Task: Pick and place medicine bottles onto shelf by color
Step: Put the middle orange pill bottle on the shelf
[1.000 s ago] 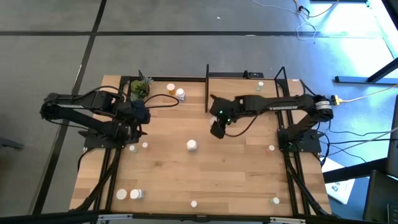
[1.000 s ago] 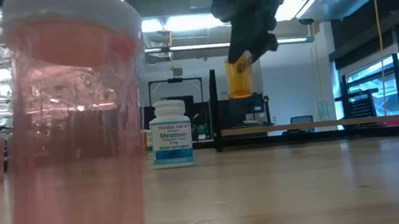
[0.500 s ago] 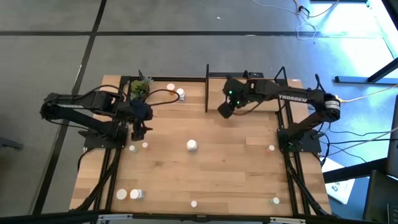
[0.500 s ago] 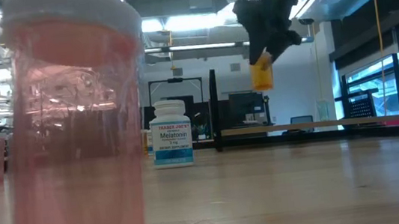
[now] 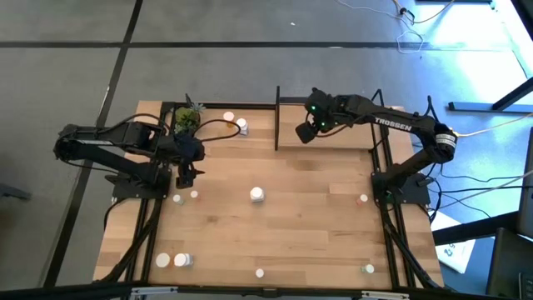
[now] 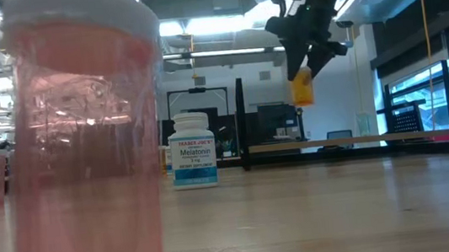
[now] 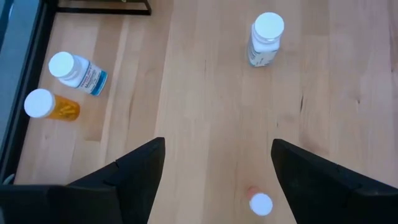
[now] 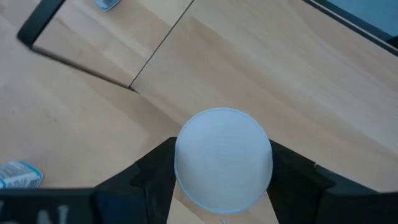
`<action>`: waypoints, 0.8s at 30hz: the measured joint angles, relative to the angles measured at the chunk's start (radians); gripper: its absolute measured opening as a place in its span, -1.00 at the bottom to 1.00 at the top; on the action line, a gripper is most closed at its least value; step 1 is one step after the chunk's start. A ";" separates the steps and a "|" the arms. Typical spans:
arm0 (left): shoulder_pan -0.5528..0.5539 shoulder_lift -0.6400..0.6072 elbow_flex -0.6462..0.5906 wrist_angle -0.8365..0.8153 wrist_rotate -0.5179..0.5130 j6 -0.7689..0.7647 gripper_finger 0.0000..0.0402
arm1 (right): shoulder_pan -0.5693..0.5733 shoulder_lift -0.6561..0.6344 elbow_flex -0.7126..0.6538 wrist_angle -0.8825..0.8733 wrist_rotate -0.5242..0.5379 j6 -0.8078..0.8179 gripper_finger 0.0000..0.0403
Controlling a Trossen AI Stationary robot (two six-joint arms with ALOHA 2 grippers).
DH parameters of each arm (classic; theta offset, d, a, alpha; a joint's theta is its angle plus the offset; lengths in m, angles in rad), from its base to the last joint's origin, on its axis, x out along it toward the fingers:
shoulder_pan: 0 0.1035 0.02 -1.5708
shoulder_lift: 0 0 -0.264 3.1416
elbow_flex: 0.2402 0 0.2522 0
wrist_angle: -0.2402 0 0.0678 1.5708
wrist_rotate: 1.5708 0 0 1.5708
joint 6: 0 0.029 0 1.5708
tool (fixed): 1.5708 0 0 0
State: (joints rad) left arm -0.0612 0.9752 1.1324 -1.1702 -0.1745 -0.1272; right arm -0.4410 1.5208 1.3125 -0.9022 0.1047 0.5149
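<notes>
I carry the amber white-capped bottle [image 6: 301, 87] clamped in right gripper [image 5: 305, 132], now over the wooden black-framed shelf [image 5: 350, 137] | release next | left gripper [image 5: 185, 173] open, idle.

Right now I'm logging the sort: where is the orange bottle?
The orange bottle hangs in the right gripper, held above the shelf at the table's far right, just right of the black divider post.

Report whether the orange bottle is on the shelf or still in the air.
In the air. The right gripper holds the orange bottle hanging clear above the shelf in the low view.
</notes>
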 joint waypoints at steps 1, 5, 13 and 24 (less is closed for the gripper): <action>0.000 0.000 0.000 0.005 0.000 0.000 0.44 | -0.006 0.000 0.000 0.000 0.000 0.003 0.05; 0.000 0.000 0.000 0.017 0.000 0.000 0.44 | -0.035 0.000 0.000 -0.001 0.000 0.015 0.05; 0.000 0.000 0.000 0.082 -0.053 0.003 0.44 | -0.102 0.001 -0.009 0.004 0.070 0.036 0.05; 0.000 0.000 0.000 0.090 -0.053 0.006 0.44 | -0.199 0.002 -0.122 0.104 0.088 0.087 0.05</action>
State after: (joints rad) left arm -0.0612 0.9752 1.1324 -1.0805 -0.2279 -0.1215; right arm -0.6403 1.5227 1.1901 -0.7981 0.1927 0.6018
